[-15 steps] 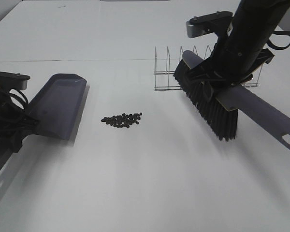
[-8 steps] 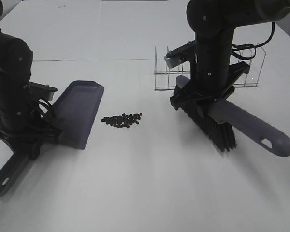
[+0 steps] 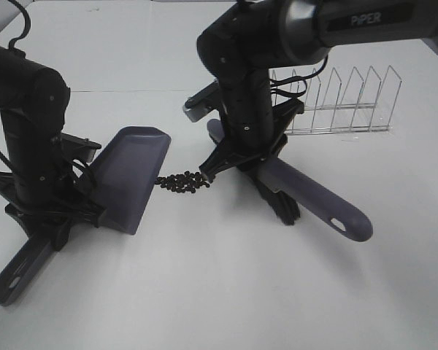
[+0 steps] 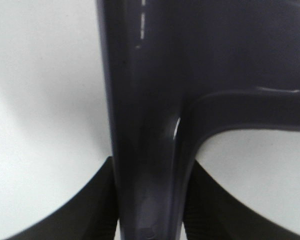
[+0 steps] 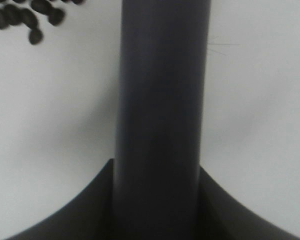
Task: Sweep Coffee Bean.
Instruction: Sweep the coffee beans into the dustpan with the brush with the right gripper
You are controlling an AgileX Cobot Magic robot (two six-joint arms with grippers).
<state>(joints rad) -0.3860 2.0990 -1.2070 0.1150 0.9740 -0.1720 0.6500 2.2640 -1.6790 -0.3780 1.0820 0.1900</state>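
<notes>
Unswept coffee beans [image 3: 182,182] lie at three o'clock of the dustpan [image 3: 135,168]; left claw [image 4: 150,210] grips its handle, right claw [image 5: 157,210] grips the brush [image 3: 314,200].

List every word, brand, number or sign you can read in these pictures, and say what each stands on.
"PIPER": white letters on the upper link of the right arm.
No other text shows on the dustpan, the brush, the wire rack or the table.
</notes>
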